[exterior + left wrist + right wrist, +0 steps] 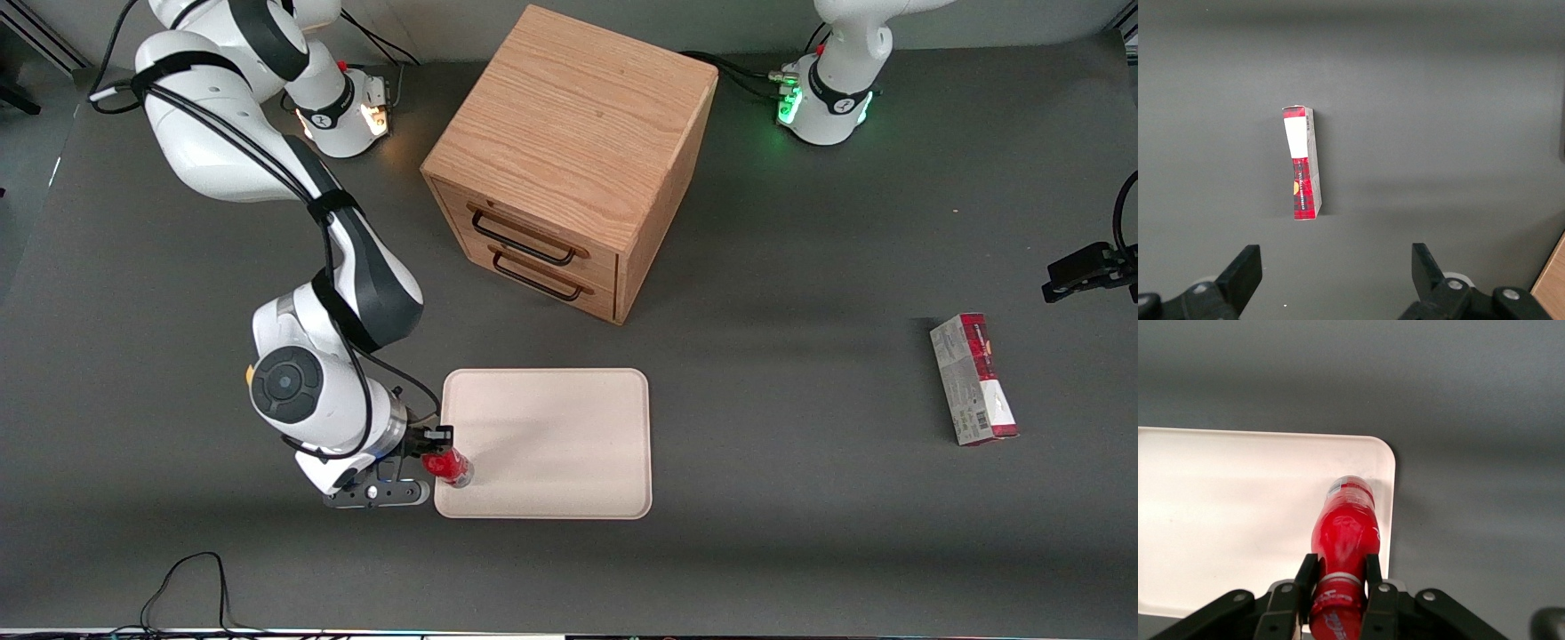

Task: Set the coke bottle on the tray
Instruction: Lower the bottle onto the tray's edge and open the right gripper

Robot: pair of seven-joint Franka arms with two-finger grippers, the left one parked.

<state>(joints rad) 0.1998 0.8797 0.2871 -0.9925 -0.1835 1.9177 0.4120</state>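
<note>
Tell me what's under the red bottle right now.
The small red coke bottle, shut in the claw, is over a corner of the flat pale cream tray. The bottle is held up, so it is not in contact with the tray.

The hand [1339, 583] hid the coke bottle's [1343, 537] cap end, and the tray [1218, 513] ran off frame.

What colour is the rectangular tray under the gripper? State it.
Pale cream tray, clearest in the right wrist view; the gripper holds the small red coke bottle over it.
</note>
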